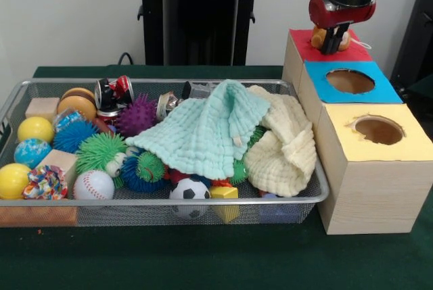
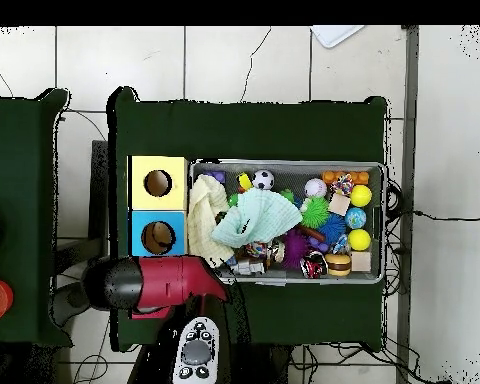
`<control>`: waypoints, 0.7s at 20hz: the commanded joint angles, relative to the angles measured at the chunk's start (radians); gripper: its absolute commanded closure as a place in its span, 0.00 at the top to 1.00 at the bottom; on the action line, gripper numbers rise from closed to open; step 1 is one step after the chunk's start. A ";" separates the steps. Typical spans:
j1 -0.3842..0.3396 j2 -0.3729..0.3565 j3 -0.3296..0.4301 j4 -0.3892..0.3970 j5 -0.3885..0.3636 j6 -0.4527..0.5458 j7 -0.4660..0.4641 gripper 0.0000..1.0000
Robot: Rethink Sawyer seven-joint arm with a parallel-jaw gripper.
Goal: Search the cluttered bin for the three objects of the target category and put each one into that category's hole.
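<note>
My gripper (image 1: 331, 45) hangs over the red paper surround (image 1: 303, 45) at the far end of the pale wooden box (image 1: 372, 188). Its fingers are close together on a tan-brown plush monkey (image 1: 318, 37), which bulges out on both sides of them just above the red top. The red hole itself is hidden behind the gripper and toy. In the overhead view my arm (image 2: 154, 283) covers that end of the box and hides the gripper. The wire mesh bin (image 1: 169, 203) lies left of the box, full of clutter. No orange tiger shows.
A mint cloth (image 1: 203, 131) and a cream cloth (image 1: 284, 145) cover the bin's right half. Spiky balls (image 1: 139, 115), a soccer ball (image 1: 189, 192), a baseball (image 1: 93, 184), yellow balls and wooden blocks fill the left. The blue-surround hole (image 1: 350, 81) and the yellow-surround hole (image 1: 379, 130) are open.
</note>
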 commanded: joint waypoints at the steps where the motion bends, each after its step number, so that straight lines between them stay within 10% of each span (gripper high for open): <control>1: -0.028 -0.095 0.011 0.080 -0.005 0.121 0.140 0.00; 14: -0.065 -0.116 0.068 0.179 0.036 -0.081 0.164 0.00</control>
